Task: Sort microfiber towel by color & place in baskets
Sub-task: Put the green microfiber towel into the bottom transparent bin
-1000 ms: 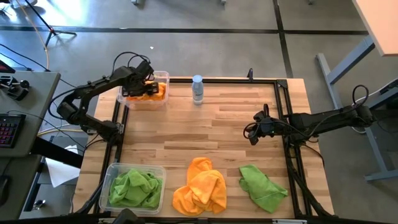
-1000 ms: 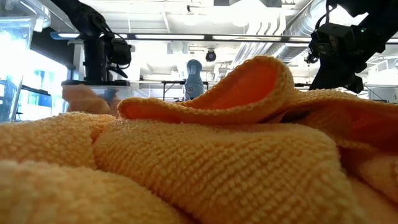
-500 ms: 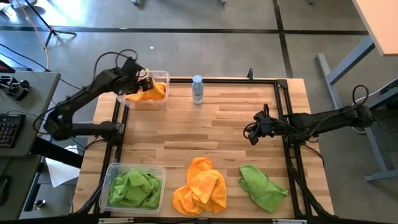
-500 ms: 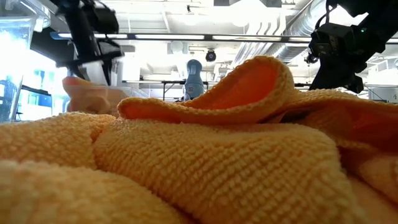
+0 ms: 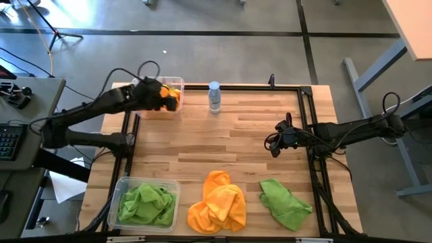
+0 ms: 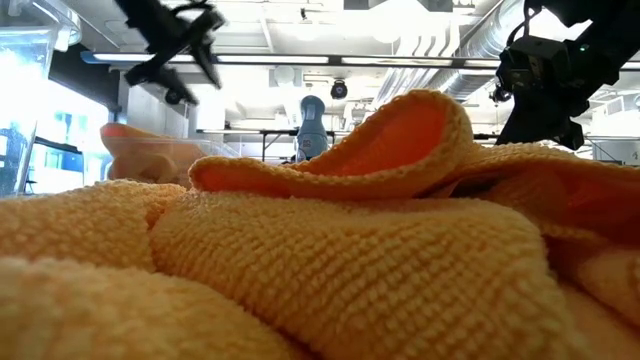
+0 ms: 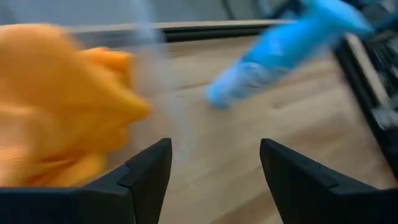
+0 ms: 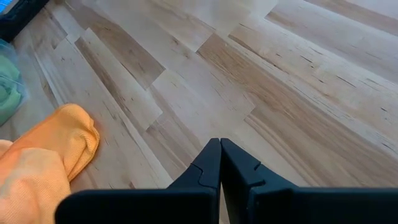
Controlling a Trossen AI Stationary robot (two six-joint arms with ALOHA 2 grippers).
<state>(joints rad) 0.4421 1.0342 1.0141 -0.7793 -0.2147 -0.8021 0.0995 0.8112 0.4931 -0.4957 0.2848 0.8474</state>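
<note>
The left gripper point(image 5: 164, 96) hangs over the far-left basket point(image 5: 177, 108), its fingers spread wide and empty; an orange towel point(image 5: 171, 94) lies inside that basket. The right gripper point(image 5: 273, 144) waits at mid-table on the right side, fingers pressed together, holding nothing. Two towels lie loose at the near edge — an orange heap point(image 5: 217, 202) and, just right of it, a green towel point(image 5: 285, 201); the near-left basket point(image 5: 120, 191) holds green cloths. Judging by position, the right arm is nearer both; the heap lies near-left of its fingertips.
</note>
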